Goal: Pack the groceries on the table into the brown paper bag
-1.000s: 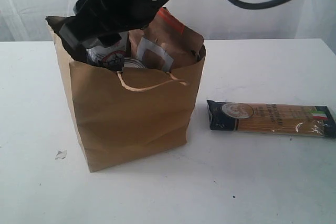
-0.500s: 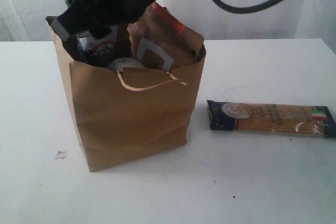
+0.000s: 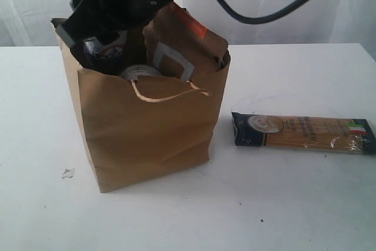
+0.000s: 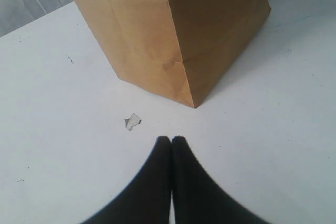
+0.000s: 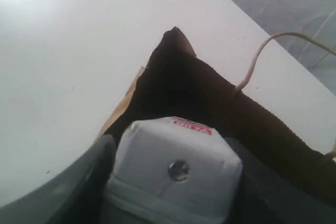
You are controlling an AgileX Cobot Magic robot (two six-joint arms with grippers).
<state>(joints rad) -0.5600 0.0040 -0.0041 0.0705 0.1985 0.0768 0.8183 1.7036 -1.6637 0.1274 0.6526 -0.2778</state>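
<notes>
The small white-blue carton (image 5: pixel 157 150) sits upright in the right claw (image 3: pixel 94 34), whose fingers are clamped on its sides. It hangs in the open mouth of the tall brown kraft paper bag (image 3: pixel 147 133), at the bag's far left corner. The free space lies straight below the carton, so I'd say the next move is a plain drop down the inside wall. The right arm reaches across from the right side of the bench (image 3: pixel 294 204), slanting down over the bag's top with its wrist pitched towards that corner.

Packed in beside it are a pull-tab can (image 3: pixel 140 72) near the front wall and a brown pouch with an orange label (image 3: pixel 188 39), which stands taller than the rim on the right.

Out on the bench, just right of the bag, the dark-blue spaghetti packet (image 3: pixel 302 133) lies flat, its long axis running along the front edge towards the right edge. That is the right arm's side.

The left claw (image 4: pixel 171 141) hovers well above the bench in front of the bag, fingers pressed together and empty, short of a small flat scrap (image 4: pixel 133 122).
</notes>
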